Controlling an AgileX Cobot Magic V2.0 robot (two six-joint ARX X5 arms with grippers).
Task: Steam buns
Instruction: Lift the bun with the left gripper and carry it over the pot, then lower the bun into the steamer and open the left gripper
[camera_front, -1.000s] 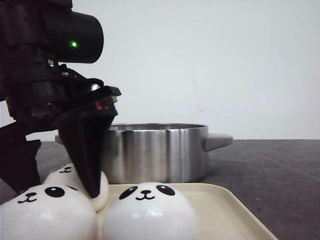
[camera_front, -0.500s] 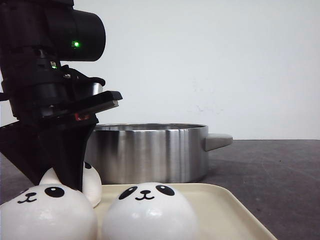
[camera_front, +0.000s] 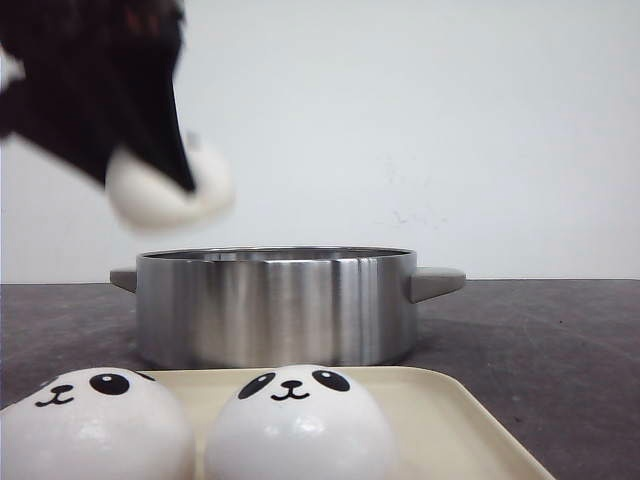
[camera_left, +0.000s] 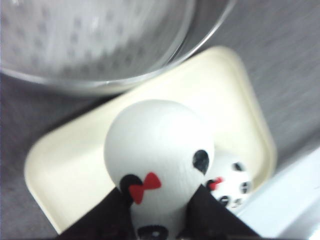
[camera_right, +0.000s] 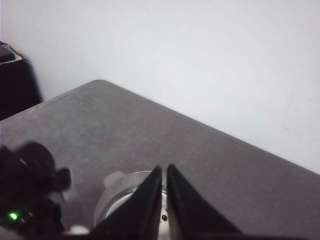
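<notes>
Transfer step in hand: left gripper (camera_front: 150, 175) pinches one bun (camera_front: 170, 195), held above the pot (camera_front: 275, 305) near its left rim. Two buns (camera_front: 300, 425) sit on the tray (camera_front: 470, 420). Right gripper (camera_right: 162, 200) pressed together, idle. Next: centre over pot, lower, release

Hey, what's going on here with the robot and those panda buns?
The left gripper holds one panda bun in the air, above the steel pot's left rim. Two more buns sit on the cream tray in front of the pot. The right gripper is shut and empty, high above the table.
</notes>
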